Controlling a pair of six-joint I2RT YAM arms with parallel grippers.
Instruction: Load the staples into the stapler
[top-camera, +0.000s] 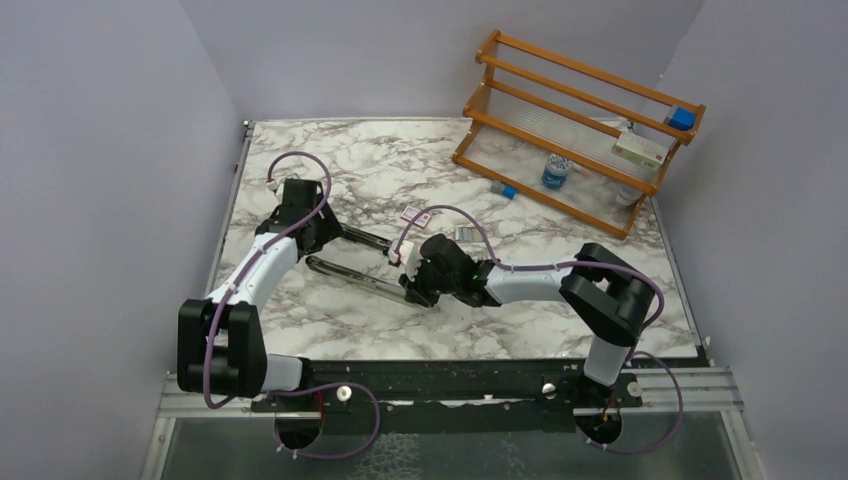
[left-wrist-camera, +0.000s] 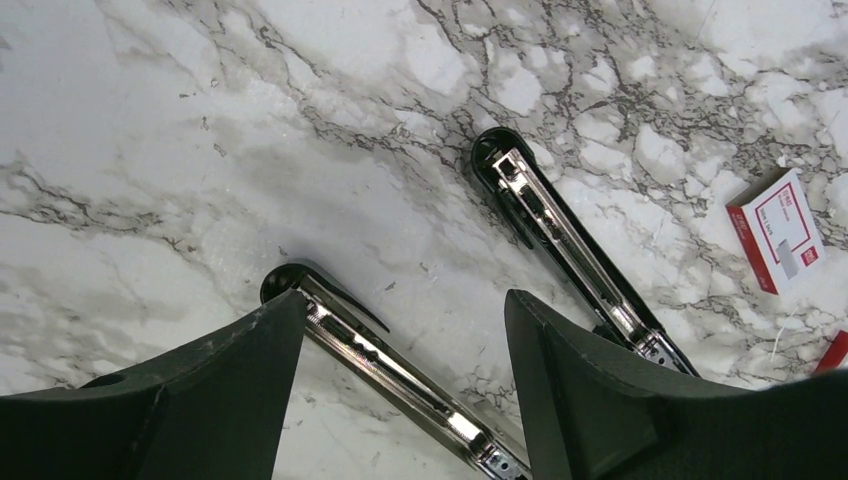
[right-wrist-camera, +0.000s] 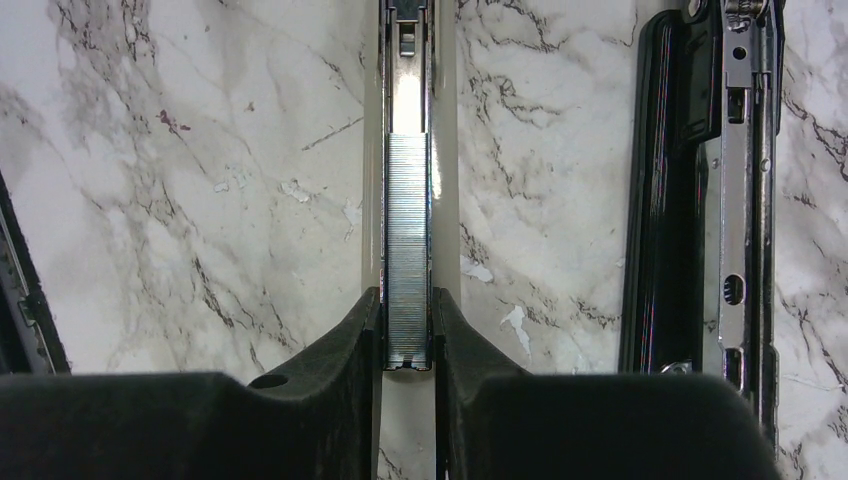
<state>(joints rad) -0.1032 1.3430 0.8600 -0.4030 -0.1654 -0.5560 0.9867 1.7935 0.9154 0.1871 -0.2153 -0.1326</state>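
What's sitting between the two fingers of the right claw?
A silver-grey staple strip, hugged on both sides by the fingers of the right claw. The right wrist view shows it.

The two staplers are slim. They lie swung fully open on the worktop (top-camera: 330, 160), left of centre, side by side and nearly parallel, with their silver metal insides facing up. A silver-grey staple strip (right-wrist-camera: 408, 240) sits lengthwise in the channel of the one closer to the near edge. The small pink-red staples box (left-wrist-camera: 785, 230), white label up, lies flat just beyond the staplers, toward the far edge.
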